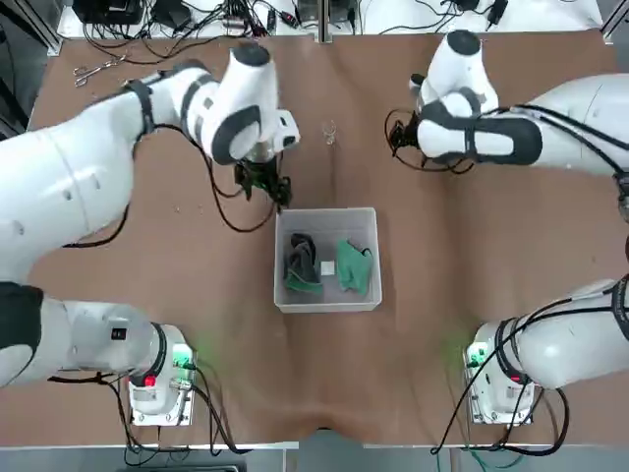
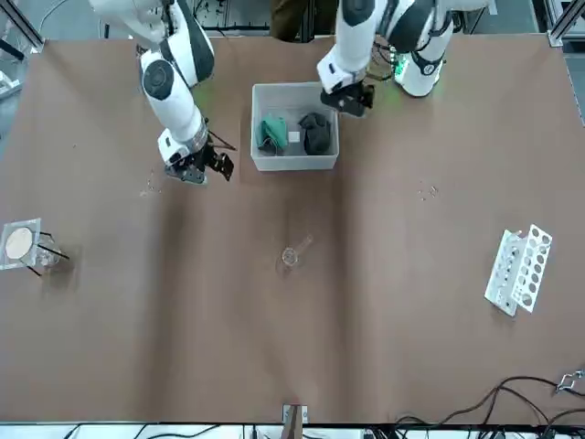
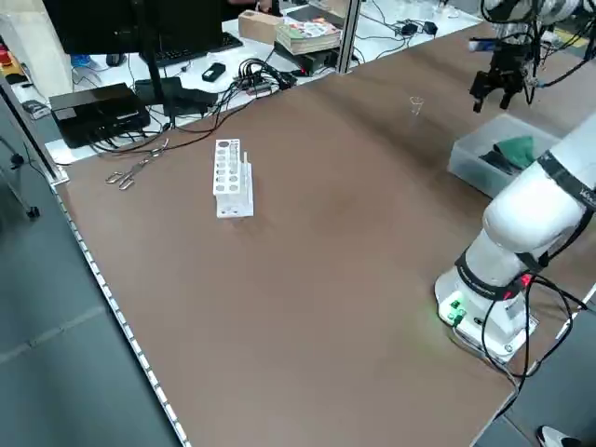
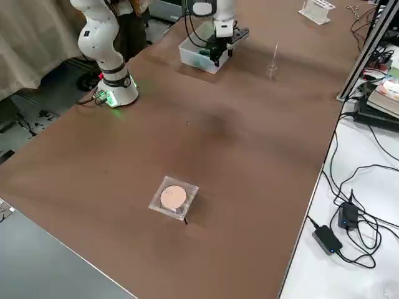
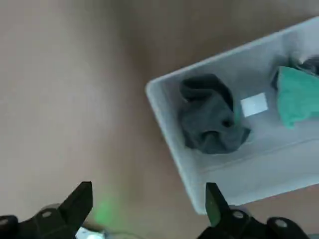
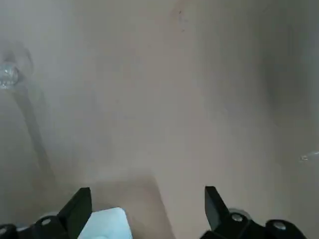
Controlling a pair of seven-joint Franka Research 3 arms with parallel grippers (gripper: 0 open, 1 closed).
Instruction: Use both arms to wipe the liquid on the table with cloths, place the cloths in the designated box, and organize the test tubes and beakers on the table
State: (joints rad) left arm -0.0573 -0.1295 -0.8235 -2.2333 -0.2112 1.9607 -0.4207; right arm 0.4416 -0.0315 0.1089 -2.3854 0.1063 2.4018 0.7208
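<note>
Cloths [image 1: 324,264] inside box [image 1: 328,304]; surrounding table [image 1: 442,256] open.

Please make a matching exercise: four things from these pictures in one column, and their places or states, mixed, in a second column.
1. green cloth
2. white rack
3. left tool
4. test tube

a. standing on the bare table
b. open, empty, above the box's corner
c. inside the box
d. alone near the table's edge

Pairs: 1-c, 2-d, 3-b, 4-a

Two cloths, one green [image 1: 356,265] and one dark grey [image 1: 301,262], in one box [image 1: 327,302]; one white rack [image 2: 518,270]; apparently one glass tube [image 2: 293,254]; two arms.
</note>
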